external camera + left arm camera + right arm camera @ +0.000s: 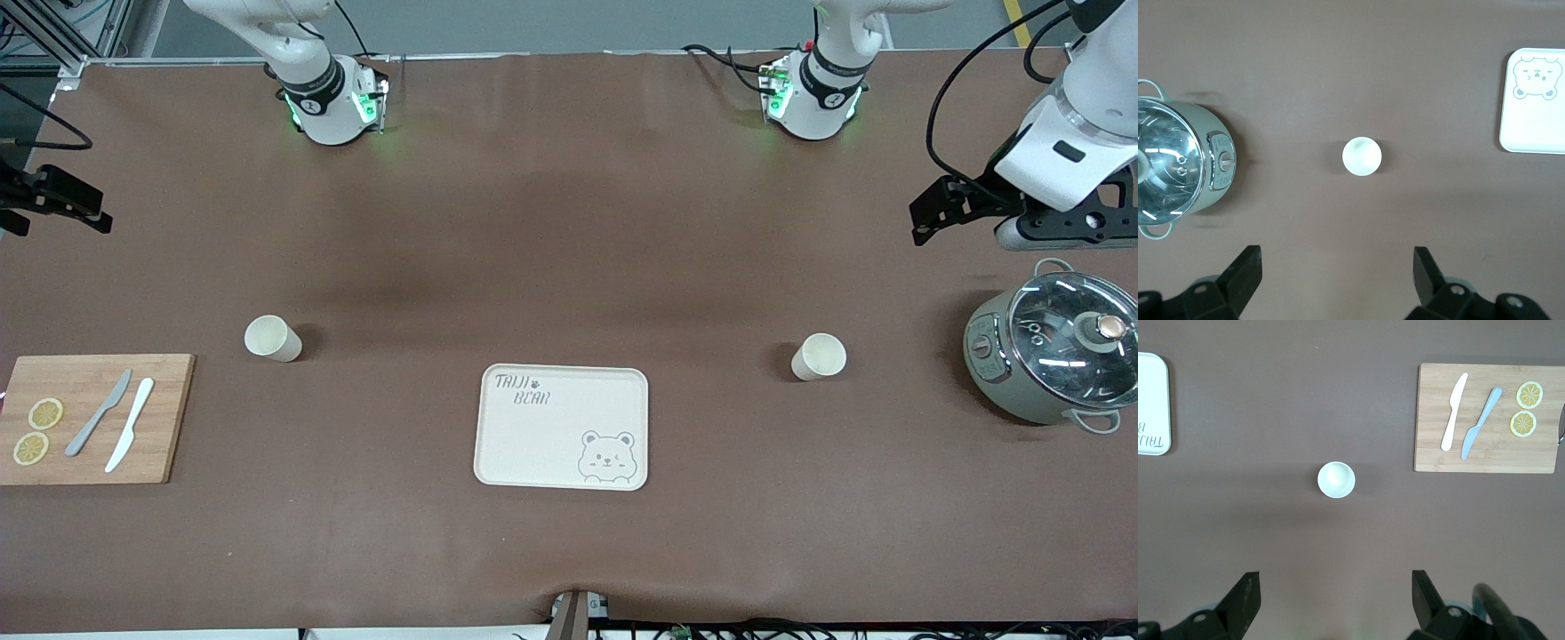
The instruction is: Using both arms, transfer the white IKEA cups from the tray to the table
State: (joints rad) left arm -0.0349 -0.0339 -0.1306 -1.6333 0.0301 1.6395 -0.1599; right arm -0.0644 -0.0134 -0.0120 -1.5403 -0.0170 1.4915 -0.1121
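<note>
Front view shows the tray [562, 427] bare and both cups on the table [569, 222]: one cup [272, 338] toward the right arm's end, the other cup [819, 356] toward the left arm's end, each upright and well apart from the tray. The move looks finished, so the sound step is to hold both arms high and clear, disturbing nothing. Left gripper [1335, 275] hangs wide open over its cup [1361, 156]; right gripper [1335, 597] hangs wide open over its cup [1336, 479], empty.
</note>
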